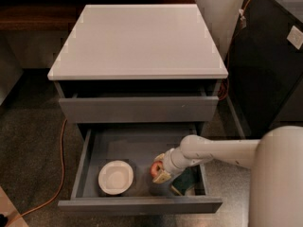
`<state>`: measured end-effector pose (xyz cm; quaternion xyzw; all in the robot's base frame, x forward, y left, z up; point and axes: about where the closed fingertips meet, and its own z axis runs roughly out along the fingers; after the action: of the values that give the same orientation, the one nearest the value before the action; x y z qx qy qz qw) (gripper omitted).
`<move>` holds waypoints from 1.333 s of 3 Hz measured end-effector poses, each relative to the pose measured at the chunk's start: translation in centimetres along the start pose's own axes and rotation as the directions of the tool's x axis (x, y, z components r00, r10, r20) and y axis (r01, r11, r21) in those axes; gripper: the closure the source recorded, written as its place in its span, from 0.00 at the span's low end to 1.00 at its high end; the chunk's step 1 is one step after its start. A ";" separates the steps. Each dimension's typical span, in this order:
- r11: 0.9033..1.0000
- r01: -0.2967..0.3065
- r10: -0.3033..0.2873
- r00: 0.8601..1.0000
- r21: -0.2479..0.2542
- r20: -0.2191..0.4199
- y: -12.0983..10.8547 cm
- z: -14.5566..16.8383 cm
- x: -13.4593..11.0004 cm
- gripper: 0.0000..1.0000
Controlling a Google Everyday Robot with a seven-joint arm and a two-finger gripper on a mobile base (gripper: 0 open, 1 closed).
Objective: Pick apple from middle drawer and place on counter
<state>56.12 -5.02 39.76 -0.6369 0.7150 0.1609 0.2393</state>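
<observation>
Shiny white counter point(137, 41), dark grey middle drawer point(142, 205), red apple point(155, 169).
The apple has an orange tinge, and the cream-white gripper point(161, 173) sits by it, a little right of the drawer's centre. The bowl point(115, 176) is white.
</observation>
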 end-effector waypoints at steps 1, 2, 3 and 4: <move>0.999 0.026 -0.027 0.999 0.046 0.022 0.9 -2.2 -1.3 1.00; 0.996 0.061 -0.066 0.995 0.071 0.069 2.0 -5.0 -3.2 1.00; 0.990 0.107 -0.119 0.981 0.088 0.154 3.0 -8.7 -5.8 1.00; 0.982 0.184 -0.190 0.960 0.051 0.206 4.7 -12.9 -9.0 1.00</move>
<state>50.40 -3.77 55.04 -0.6771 0.6249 0.1926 0.3376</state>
